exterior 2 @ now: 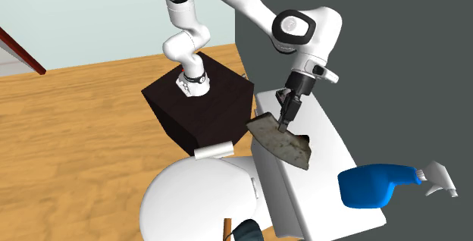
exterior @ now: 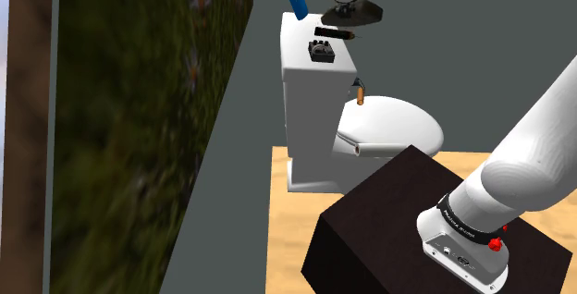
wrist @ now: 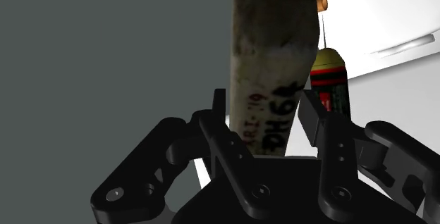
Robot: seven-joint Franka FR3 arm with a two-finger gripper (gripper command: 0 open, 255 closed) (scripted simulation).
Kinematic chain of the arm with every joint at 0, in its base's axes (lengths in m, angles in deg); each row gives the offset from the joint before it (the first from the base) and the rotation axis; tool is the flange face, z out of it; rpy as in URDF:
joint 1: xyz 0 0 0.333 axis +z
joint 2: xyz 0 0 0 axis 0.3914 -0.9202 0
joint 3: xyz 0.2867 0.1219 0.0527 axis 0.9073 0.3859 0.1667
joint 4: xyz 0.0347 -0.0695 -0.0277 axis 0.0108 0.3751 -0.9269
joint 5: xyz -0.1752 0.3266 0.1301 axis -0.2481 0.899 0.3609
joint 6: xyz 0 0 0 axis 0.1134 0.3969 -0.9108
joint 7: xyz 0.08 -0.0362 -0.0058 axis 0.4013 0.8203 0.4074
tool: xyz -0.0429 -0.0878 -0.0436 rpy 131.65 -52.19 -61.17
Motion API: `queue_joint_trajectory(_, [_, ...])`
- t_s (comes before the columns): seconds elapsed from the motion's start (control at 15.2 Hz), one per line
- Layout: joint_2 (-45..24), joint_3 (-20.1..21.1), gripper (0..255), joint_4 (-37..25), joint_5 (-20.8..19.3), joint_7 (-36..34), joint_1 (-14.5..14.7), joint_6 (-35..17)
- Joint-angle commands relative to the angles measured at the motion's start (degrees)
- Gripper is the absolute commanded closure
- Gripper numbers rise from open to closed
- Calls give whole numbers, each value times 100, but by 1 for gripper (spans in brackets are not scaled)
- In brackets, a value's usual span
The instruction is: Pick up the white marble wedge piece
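Observation:
The wedge piece (exterior 2: 282,144) is a mottled grey-brown slab with dark lettering on one face (wrist: 271,75). My gripper (exterior 2: 285,123) is shut on its upper edge, and both fingers (wrist: 321,127) clasp it in the wrist view. It hangs tilted just above the white toilet tank lid (exterior 2: 326,137). In the shoulder view the wedge (exterior: 357,13) sits under my gripper (exterior: 346,7) at the top, above the tank (exterior: 310,89).
A blue spray bottle (exterior 2: 373,186) lies at the tank's far end. A small dark object (exterior: 324,54) rests on the lid. A red-and-black tube with a yellow-green tip (wrist: 328,82) lies on the lid beyond the wedge. The white toilet seat (exterior: 393,126), a white roll (exterior 2: 216,151) and my dark stand (exterior 2: 198,103) are close by.

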Motion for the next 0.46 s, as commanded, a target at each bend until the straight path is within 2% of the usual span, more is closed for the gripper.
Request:
queue_joint_trajectory(0.0, [35, 6, 255, -96, 35, 97, 5, 87])
queue_joint_trajectory(0.4, [67, 18, 255, -341, 105, 305, 17, 281])
